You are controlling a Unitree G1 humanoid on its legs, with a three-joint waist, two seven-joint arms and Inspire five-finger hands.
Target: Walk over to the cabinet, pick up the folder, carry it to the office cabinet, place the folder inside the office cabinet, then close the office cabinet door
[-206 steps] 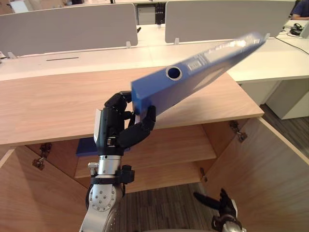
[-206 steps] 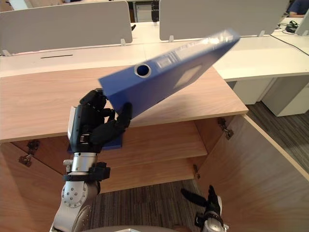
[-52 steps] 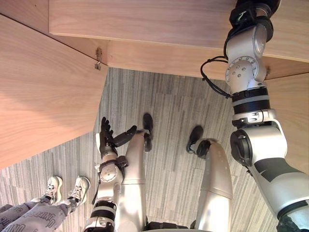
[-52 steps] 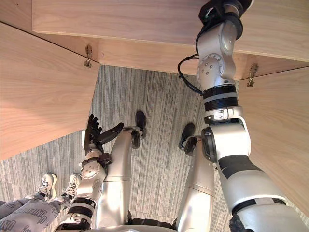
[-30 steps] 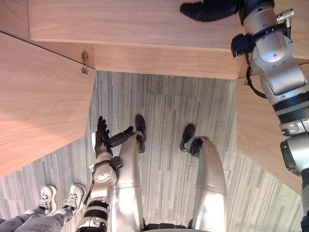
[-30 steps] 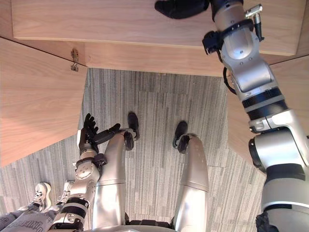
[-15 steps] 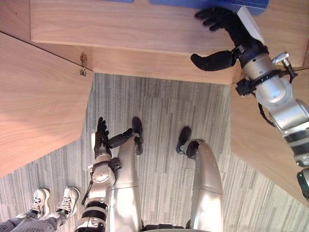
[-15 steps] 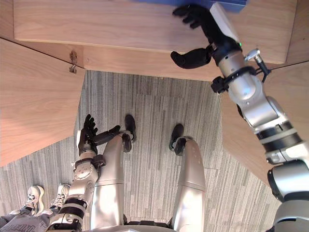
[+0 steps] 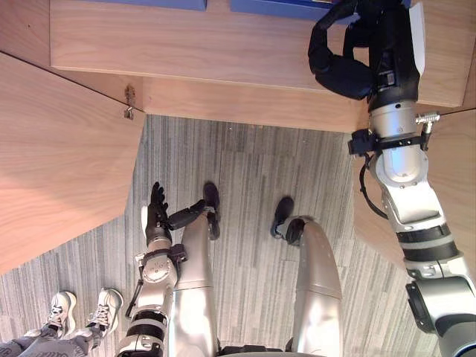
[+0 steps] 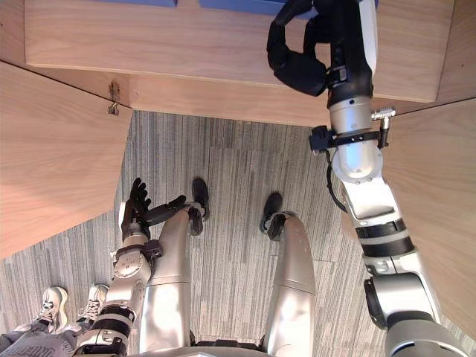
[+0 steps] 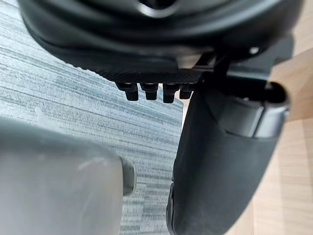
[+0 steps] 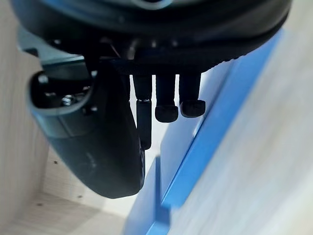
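The right hand, fingers curled shut and gripping nothing, sits just before the folder. Best push the folder further in, clear of the door beside it.

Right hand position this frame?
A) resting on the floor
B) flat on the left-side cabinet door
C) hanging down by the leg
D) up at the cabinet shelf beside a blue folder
D: the right hand is raised to the wooden shelf, right beside the blue folder lying on it. The left hand is the one hanging low, fingers straight.
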